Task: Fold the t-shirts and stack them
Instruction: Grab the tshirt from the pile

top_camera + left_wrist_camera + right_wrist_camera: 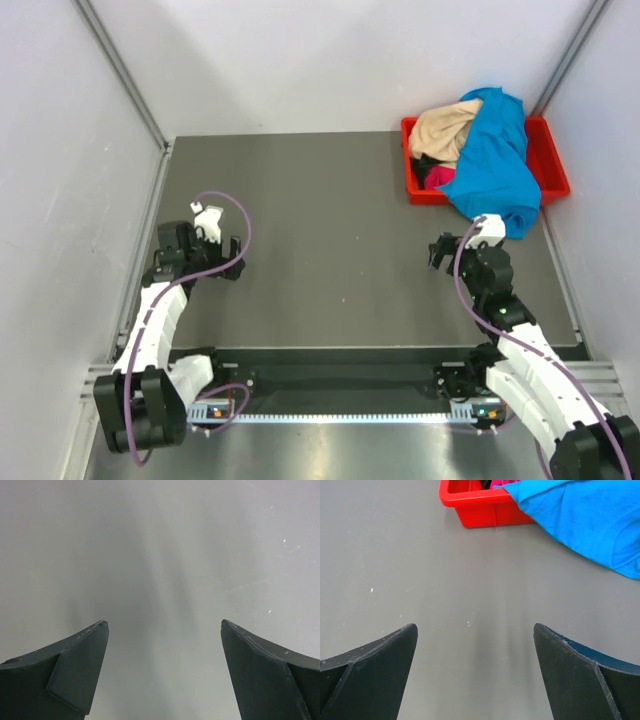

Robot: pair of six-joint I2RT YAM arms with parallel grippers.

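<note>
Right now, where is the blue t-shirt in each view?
Top external: upper right, blue t-shirt draped over the red bin and past its near edge.
Left wrist: not in it.
Right wrist: blue t-shirt at upper right, spilling out of the red bin.
Shared landmark: the red bin, seen in the top and right wrist views.

I see soft, matt cloth t-shirts (495, 160), a glossy, smooth red plastic bin (549, 162) and a smooth, matt grey table (330, 230).
</note>
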